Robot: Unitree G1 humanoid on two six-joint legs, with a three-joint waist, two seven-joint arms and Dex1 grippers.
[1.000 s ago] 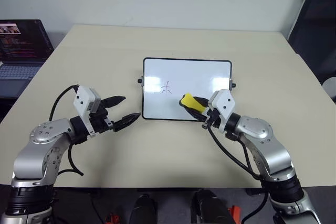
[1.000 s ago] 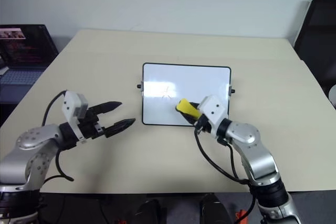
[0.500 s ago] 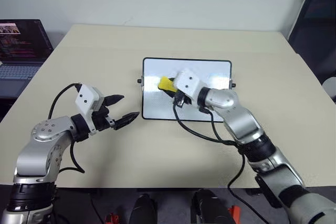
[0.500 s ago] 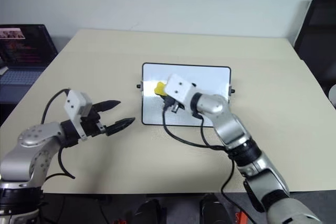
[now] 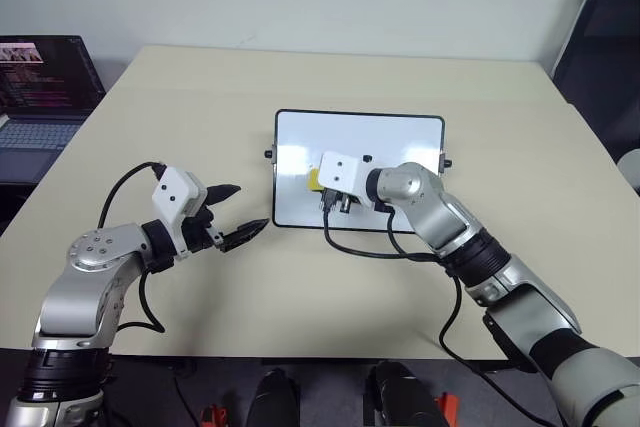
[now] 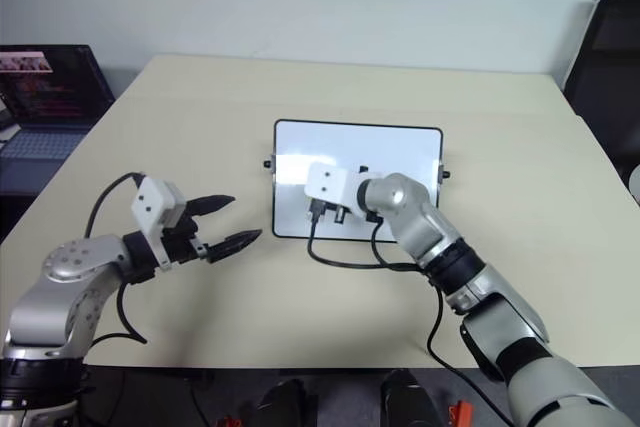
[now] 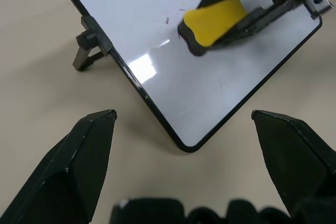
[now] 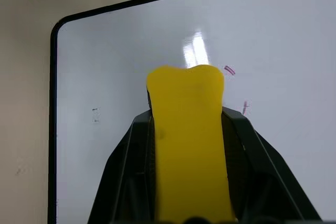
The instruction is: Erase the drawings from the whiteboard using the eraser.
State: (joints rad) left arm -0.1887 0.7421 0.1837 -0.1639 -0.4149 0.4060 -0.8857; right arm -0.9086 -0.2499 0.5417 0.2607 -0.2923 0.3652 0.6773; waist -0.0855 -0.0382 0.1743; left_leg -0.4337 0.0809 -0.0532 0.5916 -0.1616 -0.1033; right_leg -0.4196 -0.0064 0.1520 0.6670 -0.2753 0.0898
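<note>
1. The eraser (image 8: 186, 140) sits over the left half of the whiteboard (image 5: 400, 142), pinched between the two black fingers (image 8: 126, 171) of the right gripper (image 5: 322, 187); whether its dark underside is pressed to the white face, I cannot tell.
2. Of the drawings (image 8: 230, 70), a few short thin strokes show on the white face just beside the eraser's front end.
3. The whiteboard stands propped at a tilt near the middle of the beige surface (image 5: 330, 77), with a small black knob (image 5: 268, 155) on each short side.
4. The left gripper (image 5: 240, 215) hangs over the surface just off the board's near left corner, its fingers (image 7: 79, 156) spread wide and pinching nothing.
5. A laptop (image 5: 40, 87) stands open beyond the surface's far left edge, and a dark chair (image 5: 600, 47) is at the far right.
</note>
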